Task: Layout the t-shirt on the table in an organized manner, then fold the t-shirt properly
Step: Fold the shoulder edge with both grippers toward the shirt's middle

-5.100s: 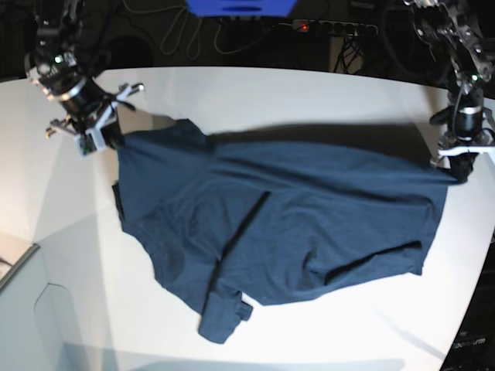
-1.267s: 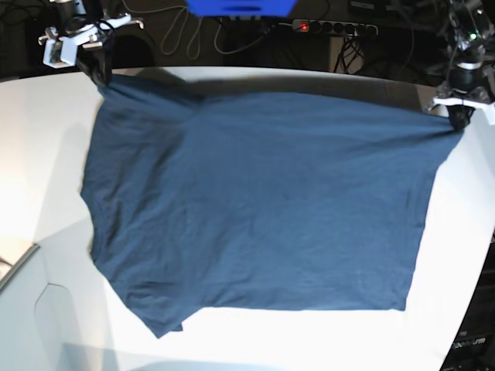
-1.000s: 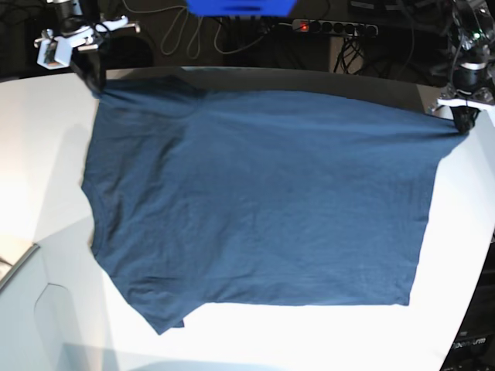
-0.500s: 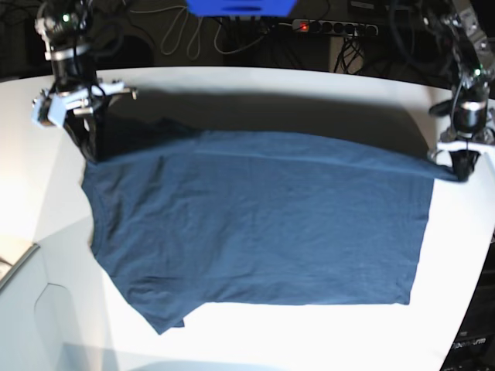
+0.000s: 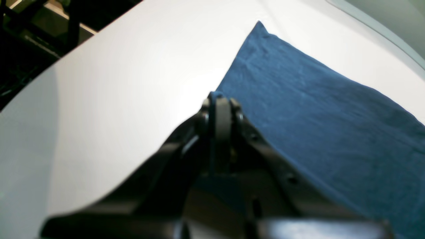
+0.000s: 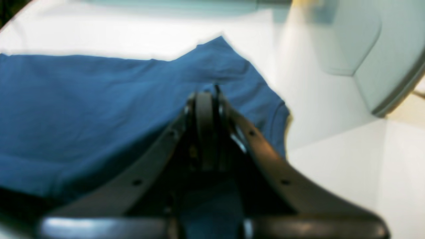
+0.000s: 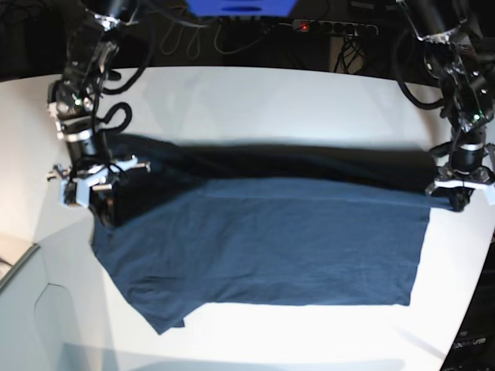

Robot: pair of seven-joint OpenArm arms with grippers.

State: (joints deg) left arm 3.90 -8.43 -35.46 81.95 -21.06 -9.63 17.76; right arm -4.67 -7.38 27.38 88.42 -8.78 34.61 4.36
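The dark navy t-shirt [image 7: 271,247] lies spread across the white table [image 7: 271,100], its near part flat. Its far edge is stretched between my two grippers, with a shadow behind it. My left gripper [image 7: 456,199], at the right of the base view, is shut on one far corner. In the left wrist view the left gripper [image 5: 220,99] pinches the t-shirt [image 5: 315,109], which runs off to the right. My right gripper [image 7: 100,210], at the left, is shut on the other far corner. The right wrist view shows the right gripper [image 6: 206,96] clamped on the t-shirt [image 6: 99,99], with a sleeve beyond it.
A power strip [image 7: 332,27] with a red light and loose cables lie behind the table's far edge, beside a blue object [image 7: 240,6]. The table's curved edge [image 7: 476,309] runs down the right. A grey ledge [image 7: 15,263] sits at the lower left.
Both grippers have come forward from the far side of the table, carrying the shirt's far edge with them. The spread cloth now looks shorter front to back.
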